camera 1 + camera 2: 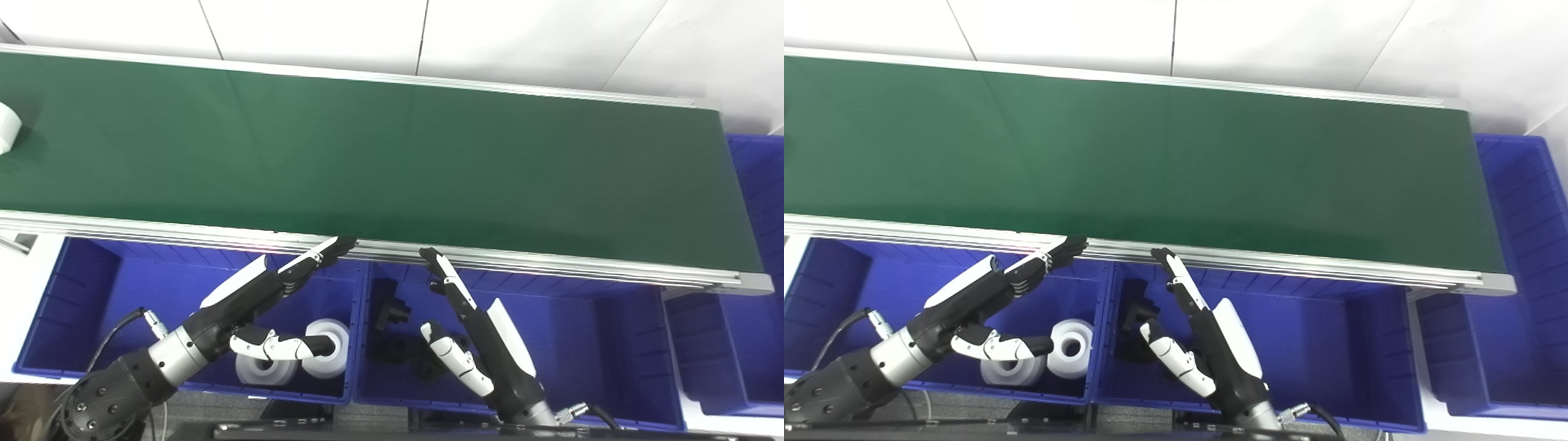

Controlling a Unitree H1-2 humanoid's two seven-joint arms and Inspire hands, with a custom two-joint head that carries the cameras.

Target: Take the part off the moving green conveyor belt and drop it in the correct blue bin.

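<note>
A white part (8,127) is lying at the belt's (392,165) far left edge. Left hand (269,306) and right hand (471,331) are hovering over the bins (73,306), fingers spread, holding nothing. No legible writing.

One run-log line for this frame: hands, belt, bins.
left hand: open, over left bin | right hand: open, over middle bin | belt: white part at left edge | white rollers left bin, black parts middle
</note>
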